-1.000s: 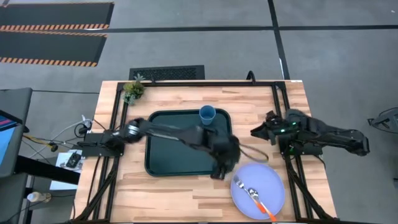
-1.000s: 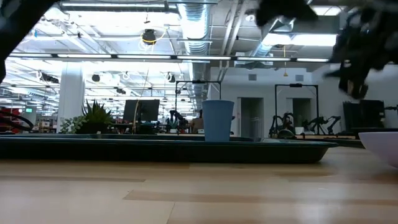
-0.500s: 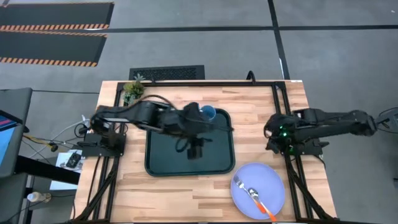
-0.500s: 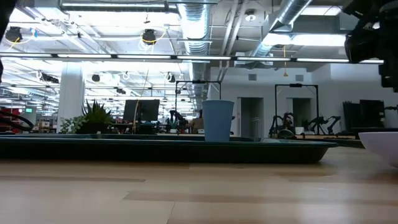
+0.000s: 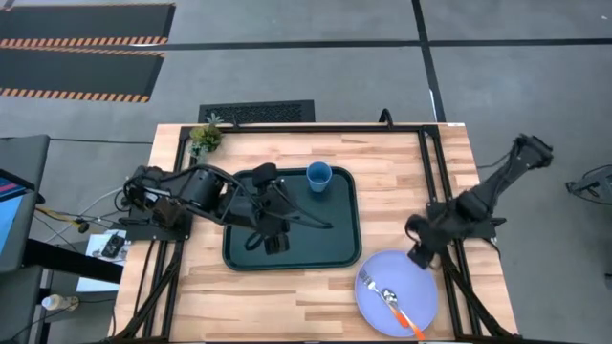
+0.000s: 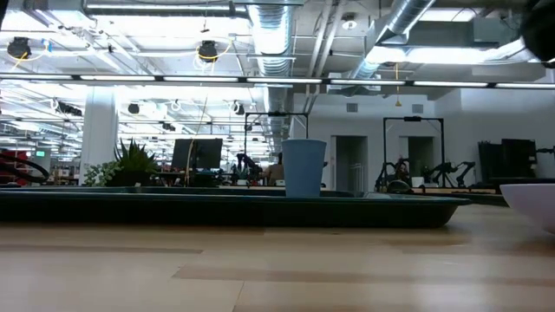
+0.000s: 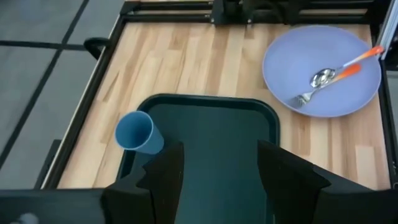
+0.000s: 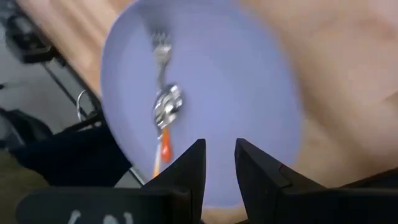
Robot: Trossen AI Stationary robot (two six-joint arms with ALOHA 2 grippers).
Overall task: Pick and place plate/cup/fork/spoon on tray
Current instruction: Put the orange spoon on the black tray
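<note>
One dark green tray [image 5: 244,253] sits on the single wooden table [image 5: 287,296]. One small blue cup [image 5: 318,177] stands on that tray. One lavender-blue plate [image 5: 421,277] lies on the table off the tray. On the plate lie two orange-handled utensils: one fork [image 7: 305,96] and one spoon [image 7: 323,77]. That makes five task items in all: one tray, one cup, one plate, one fork, one spoon. One small potted plant [image 5: 205,136] stands at a table corner. Two dark robot arms reach over the table, each with one gripper: the left gripper [image 5: 275,241] and the right gripper [image 5: 419,256]. Each gripper has two fingers [image 7: 166,174].
</note>
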